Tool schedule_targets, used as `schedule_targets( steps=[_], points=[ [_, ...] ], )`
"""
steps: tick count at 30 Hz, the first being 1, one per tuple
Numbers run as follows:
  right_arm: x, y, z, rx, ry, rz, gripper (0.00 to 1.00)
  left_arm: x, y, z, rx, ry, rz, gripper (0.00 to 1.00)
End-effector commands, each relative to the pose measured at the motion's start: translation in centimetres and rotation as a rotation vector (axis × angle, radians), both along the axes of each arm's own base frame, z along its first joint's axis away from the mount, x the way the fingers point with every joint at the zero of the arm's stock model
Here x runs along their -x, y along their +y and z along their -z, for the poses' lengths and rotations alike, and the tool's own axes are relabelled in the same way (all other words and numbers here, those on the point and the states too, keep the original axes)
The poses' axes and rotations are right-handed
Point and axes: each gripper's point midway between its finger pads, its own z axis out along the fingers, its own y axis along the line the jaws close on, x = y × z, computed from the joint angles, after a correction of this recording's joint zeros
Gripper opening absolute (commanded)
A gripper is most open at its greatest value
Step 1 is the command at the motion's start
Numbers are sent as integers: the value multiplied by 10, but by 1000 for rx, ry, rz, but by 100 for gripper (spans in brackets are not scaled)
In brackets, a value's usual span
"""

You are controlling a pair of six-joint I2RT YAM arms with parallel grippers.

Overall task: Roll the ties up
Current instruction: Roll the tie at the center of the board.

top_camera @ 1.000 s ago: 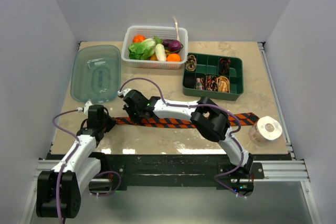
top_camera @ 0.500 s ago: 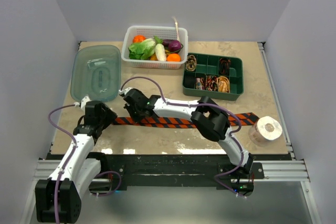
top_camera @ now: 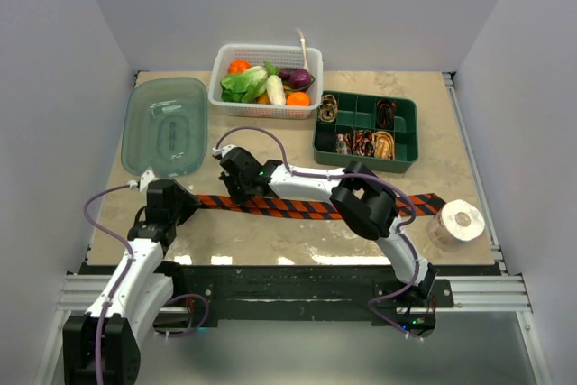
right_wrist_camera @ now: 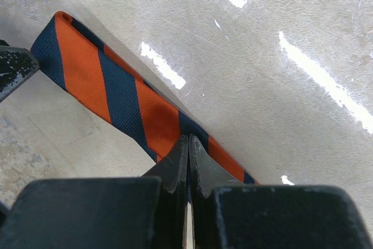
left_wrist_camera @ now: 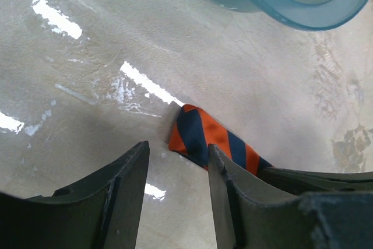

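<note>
Right wrist: right gripper pinches tie; left wrist: left gripper wide at its flat orange-navy striped end

The right claw, pinching the striped tie, has shifted slightly farther back.

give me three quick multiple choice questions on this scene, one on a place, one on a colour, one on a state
1. Where on the table is the tape roll? A near right, by the striped tie's end; B rear left; C dead centre.
2. What colour is the compartment tray? A red; B green; C white.
3. How is the left tool? A shut on the striped tie; B shut on the tape roll; C open, holding nothing.
Answers: 1 A, it stands just past the tie's right tip. 2 B, its walls are dark green. 3 C, the left wrist view shows a clear gap between its fingers.
</note>
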Motion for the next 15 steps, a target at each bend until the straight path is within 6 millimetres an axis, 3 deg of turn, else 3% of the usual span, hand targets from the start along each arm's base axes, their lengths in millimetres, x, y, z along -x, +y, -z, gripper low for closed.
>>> schedule_targets(
  steps=[1, 9, 15],
  points=[
    [11, -38, 30, 112, 65, 21, 0, -15, -2, -14, 20, -99, 3, 49],
    [6, -81, 44, 170, 89, 66, 0, -28, -18, -15, 52, -177, 99, 49],
    [1, -88, 31, 165, 66, 56, 0, -32, -31, -17, 83, -253, 171, 47]
  ],
)
